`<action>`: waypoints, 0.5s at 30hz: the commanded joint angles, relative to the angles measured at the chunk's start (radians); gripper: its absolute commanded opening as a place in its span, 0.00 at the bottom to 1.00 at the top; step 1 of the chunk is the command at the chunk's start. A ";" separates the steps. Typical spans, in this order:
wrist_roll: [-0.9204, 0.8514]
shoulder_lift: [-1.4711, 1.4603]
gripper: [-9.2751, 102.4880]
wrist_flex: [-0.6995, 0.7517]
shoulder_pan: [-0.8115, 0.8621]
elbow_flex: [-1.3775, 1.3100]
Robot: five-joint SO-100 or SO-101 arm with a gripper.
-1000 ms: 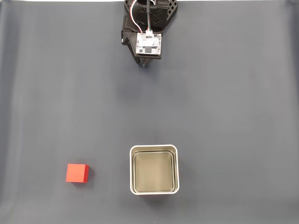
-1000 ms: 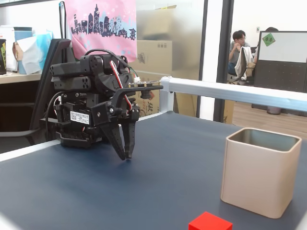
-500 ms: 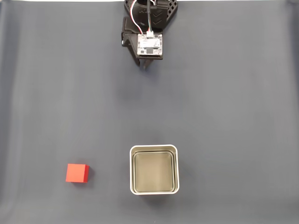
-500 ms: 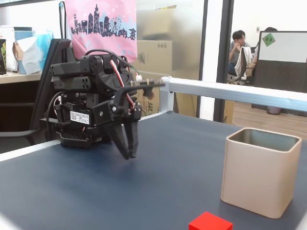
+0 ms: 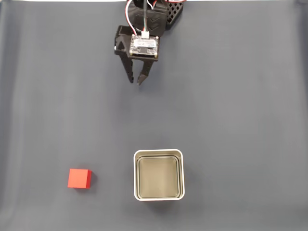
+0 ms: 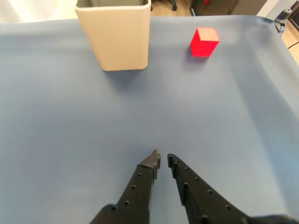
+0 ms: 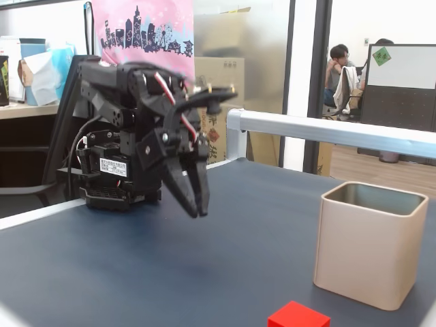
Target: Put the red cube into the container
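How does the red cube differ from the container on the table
The red cube is bright red and solid; the container is pale silvery and open-topped with a dull olive inside. The red cube is much smaller and lower than the container. Both sit apart on the dark mat, squarish, away from the pincer.
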 commanded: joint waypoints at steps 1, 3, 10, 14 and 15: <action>-0.015 -0.127 0.08 -0.017 0.026 -0.209; -0.028 -0.218 0.08 -0.011 0.043 -0.302; -0.098 -0.480 0.09 -0.011 0.126 -0.560; -0.150 -0.621 0.11 -0.011 0.190 -0.696; -0.170 -0.655 0.12 -0.018 0.206 -0.724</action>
